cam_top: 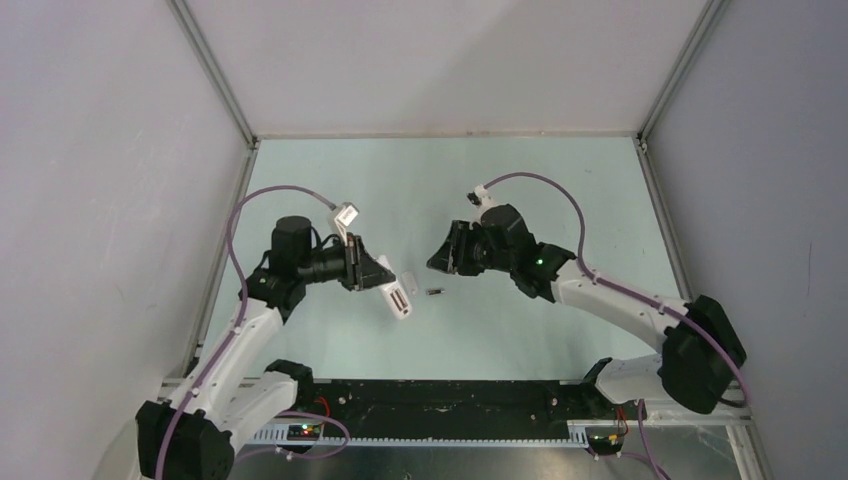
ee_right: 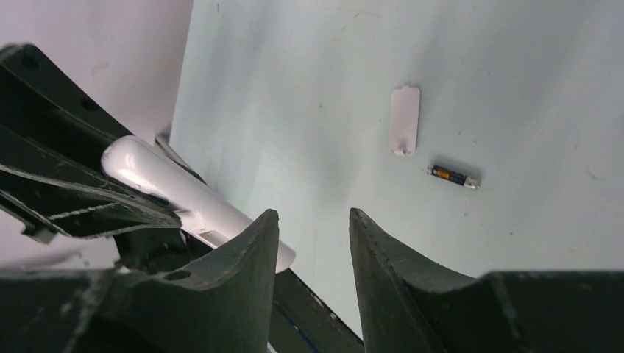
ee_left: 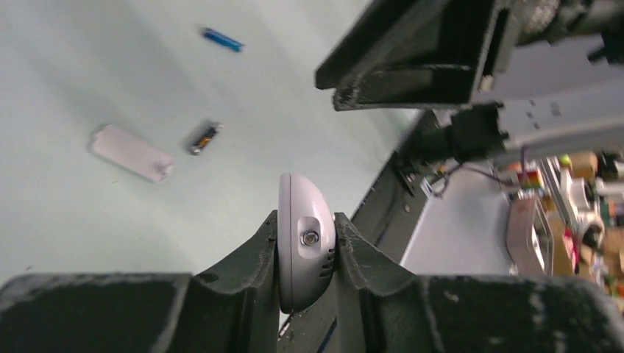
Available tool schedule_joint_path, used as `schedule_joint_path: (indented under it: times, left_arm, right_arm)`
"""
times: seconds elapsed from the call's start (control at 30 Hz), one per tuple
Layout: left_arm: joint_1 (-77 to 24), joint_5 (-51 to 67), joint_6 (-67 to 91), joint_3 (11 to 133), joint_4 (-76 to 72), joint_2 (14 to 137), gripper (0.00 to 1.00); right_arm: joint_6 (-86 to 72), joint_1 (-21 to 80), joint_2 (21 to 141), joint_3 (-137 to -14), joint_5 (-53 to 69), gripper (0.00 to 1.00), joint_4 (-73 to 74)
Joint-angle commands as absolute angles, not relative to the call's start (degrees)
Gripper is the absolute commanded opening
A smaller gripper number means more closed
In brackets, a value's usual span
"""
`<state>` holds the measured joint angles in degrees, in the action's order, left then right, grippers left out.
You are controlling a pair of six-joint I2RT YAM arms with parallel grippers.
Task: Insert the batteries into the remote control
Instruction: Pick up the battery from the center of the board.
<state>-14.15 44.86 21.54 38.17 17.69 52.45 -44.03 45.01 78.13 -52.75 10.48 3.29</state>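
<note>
My left gripper [cam_top: 383, 283] is shut on the white remote control [cam_top: 400, 301] and holds it off the table. In the left wrist view the remote [ee_left: 304, 254] sits edge-on between the fingers. The dark grey-brown battery [cam_top: 435, 292] lies on the table just right of the remote; it also shows in the left wrist view [ee_left: 204, 137] and the right wrist view [ee_right: 453, 176]. The bright blue battery [ee_left: 222, 39] lies farther off and is hidden in the top view. My right gripper [cam_top: 438, 263] is open and empty, above the table near the dark battery [ee_right: 314, 220].
A small white battery cover [ee_left: 131, 152] lies flat beside the dark battery, seen too in the right wrist view [ee_right: 404, 120]. White walls enclose the pale green table [cam_top: 560, 200] on three sides. A black rail [cam_top: 450, 400] runs along the near edge.
</note>
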Motion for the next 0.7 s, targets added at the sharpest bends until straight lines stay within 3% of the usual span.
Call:
schedule_joint_path:
  times: [0.0,0.5,0.57,0.67]
  left_arm:
    - [-16.47,56.91,13.70,39.19,15.71,48.81,0.00]
    - [-20.54,56.90,5.07,37.87,13.62,45.77,0.00]
    - [-20.51,54.95,7.49,38.47,13.55,47.07,0.01]
    - [-20.44,43.18,14.20,39.94,13.58,49.27,0.00]
  right_arm:
    - [-33.66,45.79,73.16,-54.75,11.46,0.45,11.28]
    - [-29.83,46.20,71.48,-54.76,1.02,0.49,15.91]
    - [-30.72,46.14,72.22,-54.76,-1.85,0.50,16.36]
    - [-31.95,45.40,73.92,-54.76,-6.00,0.51,17.35]
